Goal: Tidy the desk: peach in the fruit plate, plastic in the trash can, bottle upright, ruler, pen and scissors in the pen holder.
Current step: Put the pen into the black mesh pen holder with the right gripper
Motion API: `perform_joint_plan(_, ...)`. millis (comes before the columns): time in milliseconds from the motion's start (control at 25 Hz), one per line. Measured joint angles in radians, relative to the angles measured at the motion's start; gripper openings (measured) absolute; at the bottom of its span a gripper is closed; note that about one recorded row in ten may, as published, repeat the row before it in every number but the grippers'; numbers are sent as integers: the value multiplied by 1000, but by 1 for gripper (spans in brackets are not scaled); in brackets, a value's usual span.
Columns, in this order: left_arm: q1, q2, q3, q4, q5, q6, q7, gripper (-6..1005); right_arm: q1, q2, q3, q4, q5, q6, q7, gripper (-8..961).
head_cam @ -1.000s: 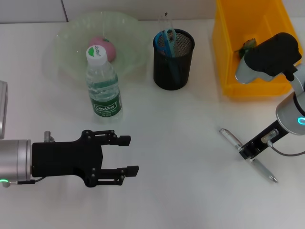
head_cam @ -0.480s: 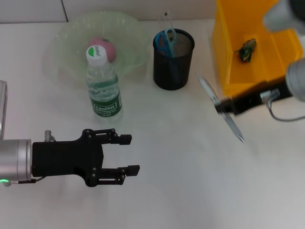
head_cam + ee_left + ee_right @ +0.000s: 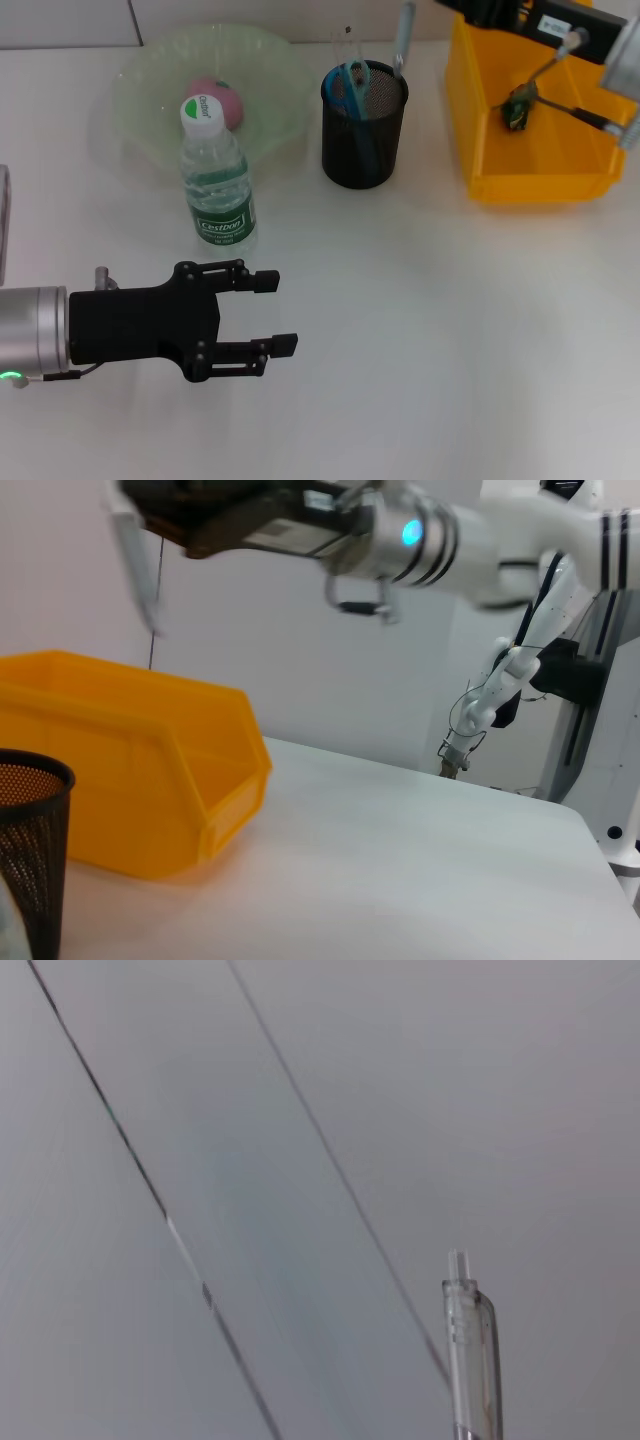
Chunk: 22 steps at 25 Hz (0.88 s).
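Note:
My right gripper (image 3: 450,8) is at the far edge, shut on a clear pen (image 3: 402,35) that hangs upright over the black mesh pen holder (image 3: 364,140). The pen's lower end is well above the holder's rim. The pen also shows in the left wrist view (image 3: 135,560) and the right wrist view (image 3: 472,1360). Teal-handled scissors (image 3: 350,85) stand in the holder. A water bottle (image 3: 215,180) stands upright in front of the green fruit plate (image 3: 140,80), which holds a pink peach (image 3: 222,95). My left gripper (image 3: 275,313) is open and empty near the front left.
A yellow bin (image 3: 530,185) stands at the far right with a dark green scrap (image 3: 518,105) inside, right beside the pen holder. It also shows in the left wrist view (image 3: 130,780). The white table lies bare between my left gripper and the bin.
My right gripper has lifted the pen off the table at the front right and carried it back and left to above the pen holder, turning it upright. The left gripper has barely moved.

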Motion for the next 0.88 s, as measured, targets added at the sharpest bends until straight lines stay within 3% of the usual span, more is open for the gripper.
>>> perform_joint_plan(40, -1, 0, -1, -1, 0, -1, 0, 743, 66, 0, 10, 182, 153, 11, -175, 117)
perform_joint_plan(80, -1, 0, -1, -1, 0, -1, 0, 743, 66, 0, 10, 182, 153, 11, -175, 117)
perform_joint_plan(120, -2, 0, -3, -1, -1, -9, 1, 743, 125, 2, 16, 342, 283, 26, -333, 117)
perform_joint_plan(160, -2, 0, -3, -1, -1, -9, 1, 743, 125, 2, 16, 342, 283, 26, -333, 117)
perform_joint_plan(280, -3, 1, -4, -2, -1, -25, 2, 743, 220, 9, -1, 548, 422, 83, -541, 117)
perform_joint_plan(440, -9, 1, -5, -3, -4, -32, 2, 743, 263, 10, -12, 621, 433, 147, -609, 117)
perform_joint_plan(720, -15, 1, -5, -3, -5, -47, 3, 743, 246, 10, -58, 627, 435, 152, -582, 118)
perform_joint_plan(880, -17, 1, -5, -3, -5, -45, 3, 743, 239, 10, -69, 626, 434, 151, -577, 237)
